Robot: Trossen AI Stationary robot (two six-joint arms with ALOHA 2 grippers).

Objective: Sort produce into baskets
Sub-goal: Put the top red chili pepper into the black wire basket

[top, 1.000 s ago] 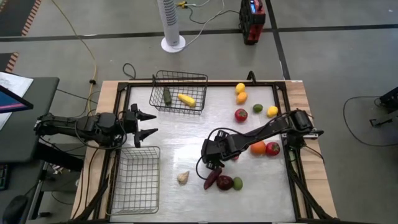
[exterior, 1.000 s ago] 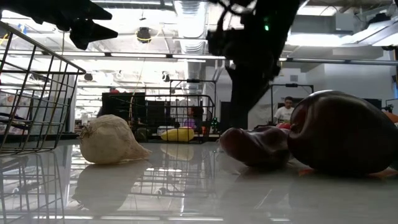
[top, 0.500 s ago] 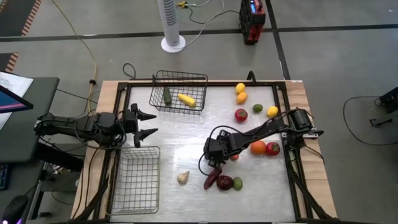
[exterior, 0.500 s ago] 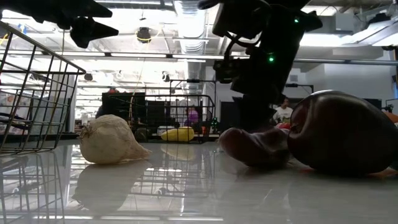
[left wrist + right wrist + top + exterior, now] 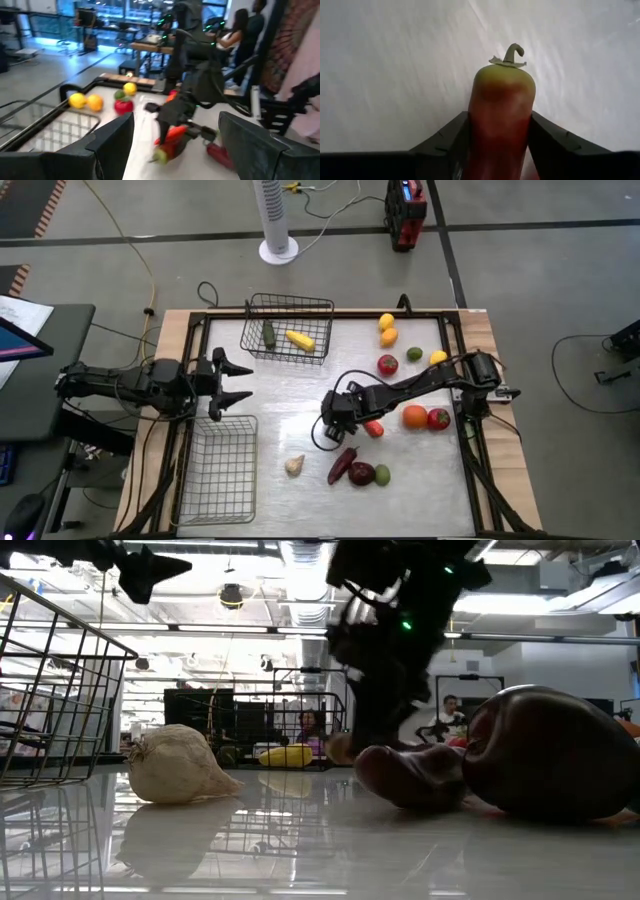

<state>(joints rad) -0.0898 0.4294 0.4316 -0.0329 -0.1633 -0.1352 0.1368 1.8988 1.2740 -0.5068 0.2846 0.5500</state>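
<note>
Right end effector [image 5: 345, 416] closed on a red chilli [image 5: 501, 115], whose long axis runs forward between the fingers, green stem tip outermost. The far basket [image 5: 288, 328], holding corn and cucumber, lies well beyond and leftward. Left end effector [image 5: 228, 380] waits open, near that basket. Half a second ago the right end effector was open wider.

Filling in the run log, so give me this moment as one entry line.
right gripper: shut on red chilli, lifted mid-table | left gripper: open, waiting near empty basket | far basket: two items
</note>
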